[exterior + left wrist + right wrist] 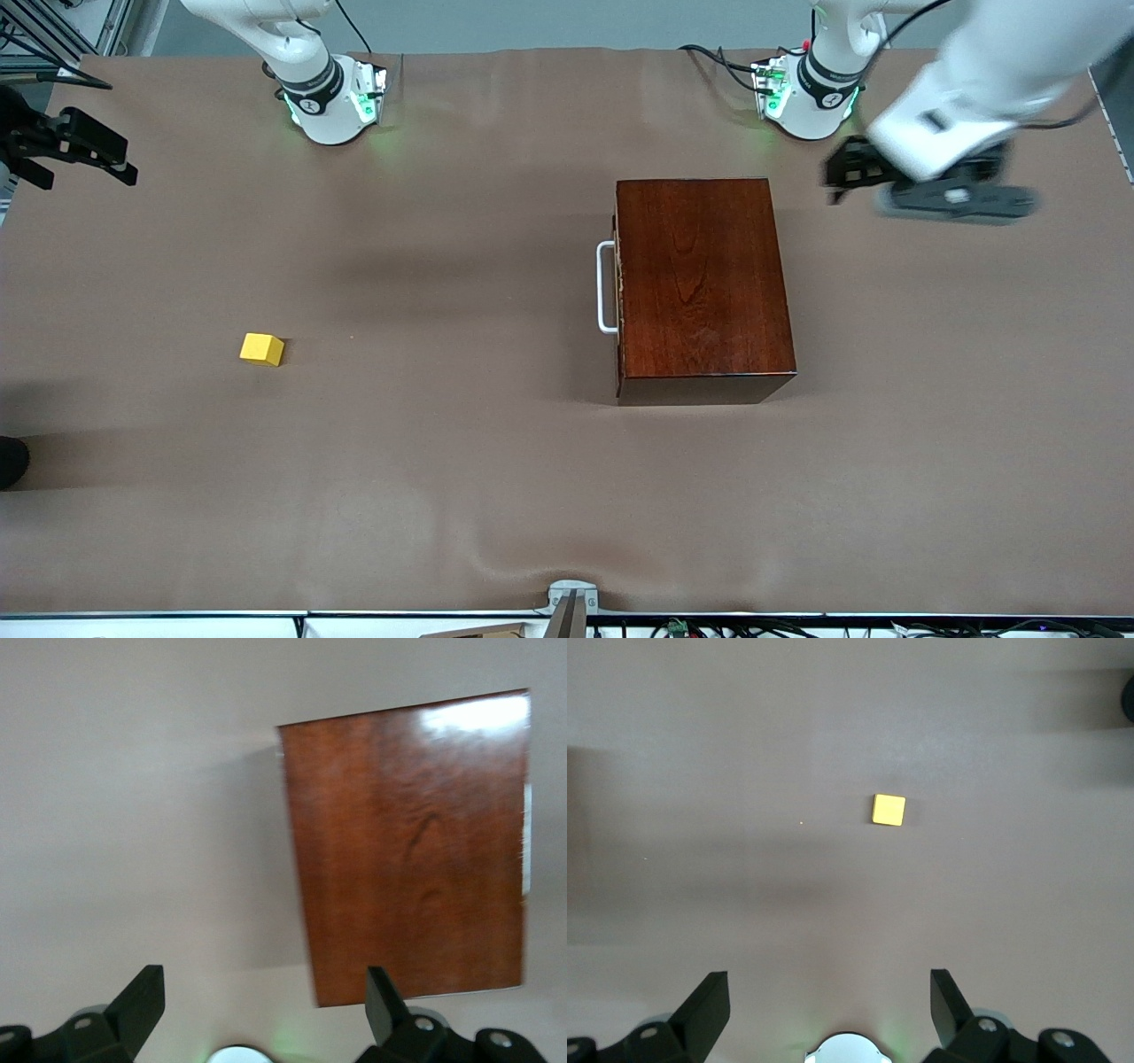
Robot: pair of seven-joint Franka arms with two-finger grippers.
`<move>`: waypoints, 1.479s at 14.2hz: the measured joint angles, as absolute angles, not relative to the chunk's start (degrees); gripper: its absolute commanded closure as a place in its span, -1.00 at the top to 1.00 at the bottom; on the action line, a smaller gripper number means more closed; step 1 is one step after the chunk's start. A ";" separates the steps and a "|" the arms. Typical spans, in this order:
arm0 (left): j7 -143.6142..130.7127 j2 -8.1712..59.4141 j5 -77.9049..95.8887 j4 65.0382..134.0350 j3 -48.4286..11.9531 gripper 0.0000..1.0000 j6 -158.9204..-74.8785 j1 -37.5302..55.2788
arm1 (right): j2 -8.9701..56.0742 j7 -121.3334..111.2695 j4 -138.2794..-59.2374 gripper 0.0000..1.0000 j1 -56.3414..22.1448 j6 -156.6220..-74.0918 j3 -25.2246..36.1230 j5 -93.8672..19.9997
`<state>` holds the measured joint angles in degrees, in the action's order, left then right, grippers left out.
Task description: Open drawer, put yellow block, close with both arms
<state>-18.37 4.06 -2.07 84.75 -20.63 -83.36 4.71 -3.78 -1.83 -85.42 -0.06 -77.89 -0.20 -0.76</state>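
Observation:
The dark reddish-brown wooden box [700, 283] stands on the table with its drawer pushed in. The drawer's white bar handle [606, 286] faces the right arm's end of the table. The yellow block [262, 349] lies alone on the cloth toward that end, well apart from the box. My left gripper [850, 173] hangs open in the air over the table beside the box, at the left arm's end. In the left wrist view its fingers [142, 997] frame bare cloth and a corner of the box [407, 850]. My right gripper [828, 981] is open and empty, high above the block [889, 810].
A brown cloth [496, 478] covers the whole table. The two green-lit arm bases [337, 102] [802, 97] stand along the edge farthest from the front camera. A dark object [11, 461] pokes in at the right arm's end.

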 measured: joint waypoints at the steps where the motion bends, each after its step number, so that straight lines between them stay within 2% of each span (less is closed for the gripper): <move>1: -22.43 6.30 -2.81 83.39 -21.40 1.00 -83.43 7.39 | -3.78 -1.83 -85.42 1.00 -0.04 -77.89 -0.17 -0.76; 7: -40.44 23.39 -7.57 72.02 -20.17 1.00 -86.19 25.00 | -3.78 -1.83 -85.44 1.00 0.01 -77.88 -0.15 -0.76; 9: -43.00 28.02 -7.63 68.95 -15.39 1.00 -87.67 31.19 | -3.78 -1.83 -85.45 1.00 0.01 -77.88 -0.14 -0.76; 12: -46.20 33.83 -7.63 65.05 -3.09 1.00 -89.78 44.65 | -3.78 -1.83 -85.45 1.00 0.02 -77.87 -0.14 -0.76; 14: -48.98 37.50 -7.63 62.49 1.59 1.00 -90.97 51.14 | -3.78 -1.83 -85.46 1.00 0.02 -77.87 -0.14 -0.76; 21: -51.17 44.17 -7.64 61.24 3.34 1.00 -94.20 54.11 | -3.78 -1.83 -85.46 1.00 0.03 -77.78 0.27 -0.77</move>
<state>-51.17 44.17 -7.64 61.24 3.34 -94.20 54.11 -3.78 -1.83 -85.46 0.03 -77.78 0.27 -0.77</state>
